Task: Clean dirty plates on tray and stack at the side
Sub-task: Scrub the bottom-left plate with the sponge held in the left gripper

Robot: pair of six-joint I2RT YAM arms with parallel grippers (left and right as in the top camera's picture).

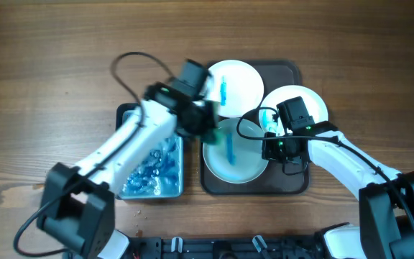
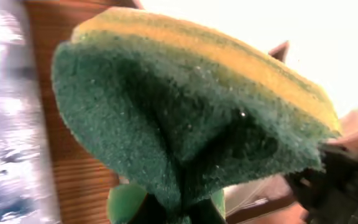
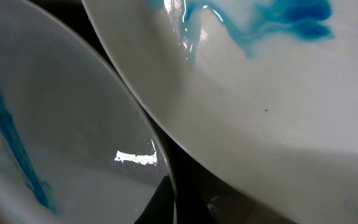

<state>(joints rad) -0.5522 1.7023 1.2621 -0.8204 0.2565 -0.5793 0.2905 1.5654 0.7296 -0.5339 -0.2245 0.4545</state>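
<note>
Three white plates lie on the dark brown tray point(image 1: 293, 183), each with a blue smear: one at the back point(image 1: 239, 85), one at the right point(image 1: 309, 104), one at the front point(image 1: 244, 160). My left gripper point(image 1: 205, 119) is shut on a green and yellow sponge point(image 1: 211, 131), held over the front plate's left rim. In the left wrist view the sponge point(image 2: 185, 106) fills the frame above the jaws point(image 2: 173, 202). My right gripper point(image 1: 270, 146) grips the front plate's right rim; in the right wrist view that plate point(image 3: 55, 124) passes between the jaws point(image 3: 169, 208), under the right plate point(image 3: 278, 93).
A blue tub point(image 1: 126, 115) holding blue soapy water stands just left of the tray, under my left arm. The wooden table point(image 1: 49, 65) surrounds everything. The right plate overhangs the tray's right edge.
</note>
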